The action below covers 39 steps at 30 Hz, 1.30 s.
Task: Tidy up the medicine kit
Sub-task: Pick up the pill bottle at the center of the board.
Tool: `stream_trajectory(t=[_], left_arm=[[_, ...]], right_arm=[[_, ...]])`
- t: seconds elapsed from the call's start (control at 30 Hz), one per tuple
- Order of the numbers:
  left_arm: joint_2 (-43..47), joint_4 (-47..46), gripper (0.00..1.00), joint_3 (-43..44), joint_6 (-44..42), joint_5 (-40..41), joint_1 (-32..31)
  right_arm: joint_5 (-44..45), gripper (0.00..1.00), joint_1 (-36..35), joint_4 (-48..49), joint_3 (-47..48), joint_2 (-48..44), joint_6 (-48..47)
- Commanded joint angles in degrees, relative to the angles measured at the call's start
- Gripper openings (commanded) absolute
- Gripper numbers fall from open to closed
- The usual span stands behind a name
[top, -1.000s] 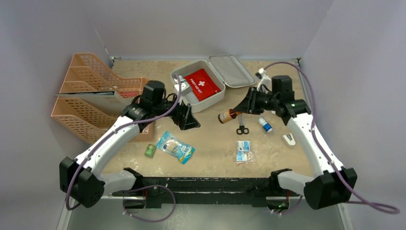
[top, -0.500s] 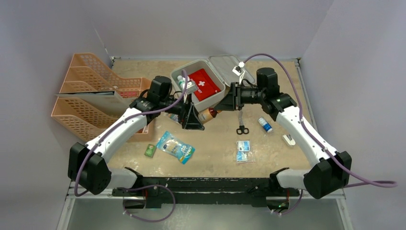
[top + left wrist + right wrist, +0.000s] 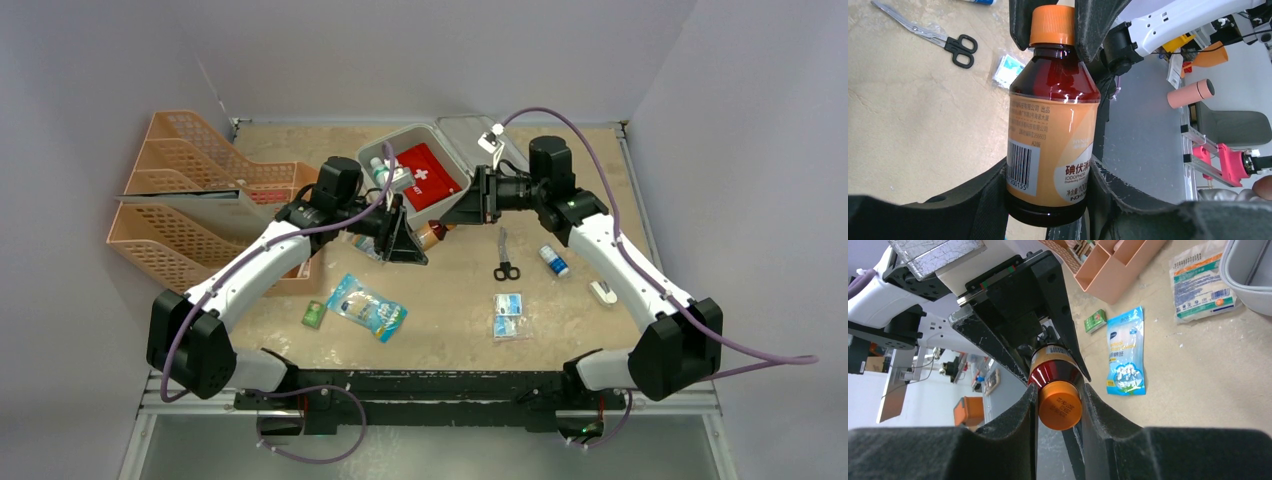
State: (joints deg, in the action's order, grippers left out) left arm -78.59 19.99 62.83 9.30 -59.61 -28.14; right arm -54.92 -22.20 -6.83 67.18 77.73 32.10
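The left gripper (image 3: 1048, 175) has closed around the bottle (image 3: 1053, 115); the right gripper (image 3: 1058, 390) pinches its cap (image 3: 1059, 409), arms meeting above the tan table (image 3: 580, 330).

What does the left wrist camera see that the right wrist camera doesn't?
Only the left wrist view: the scissors and a small packet near them. Only the right wrist view: the blue-white pouch, a small green box and the orange tray corner. Both: the orange-capped brown bottle, with the left claw at its base and the right claw on its cap.
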Motion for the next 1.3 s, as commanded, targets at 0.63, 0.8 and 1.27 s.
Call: stream_trajectory(t=[0.63, 0.8, 1.27], left_arm=[[8.78, -20.98, 0.26, -4.25, 18.87, 20.88, -0.07], [8.53, -26.53, 0.25, -5.77, 24.22, 20.97, -0.07], [8.25, -26.15, 0.29, -5.99, 23.80, 23.52, -0.07]], right_arm=[[29.34, 0.79, -8.96, 32.44, -8.84, -4.93, 28.87], [31.49, 0.69, -11.80, 35.79, -8.62, -2.48, 30.36], [35.05, 0.39, -13.84, 34.13, -8.25, 0.36, 31.07]])
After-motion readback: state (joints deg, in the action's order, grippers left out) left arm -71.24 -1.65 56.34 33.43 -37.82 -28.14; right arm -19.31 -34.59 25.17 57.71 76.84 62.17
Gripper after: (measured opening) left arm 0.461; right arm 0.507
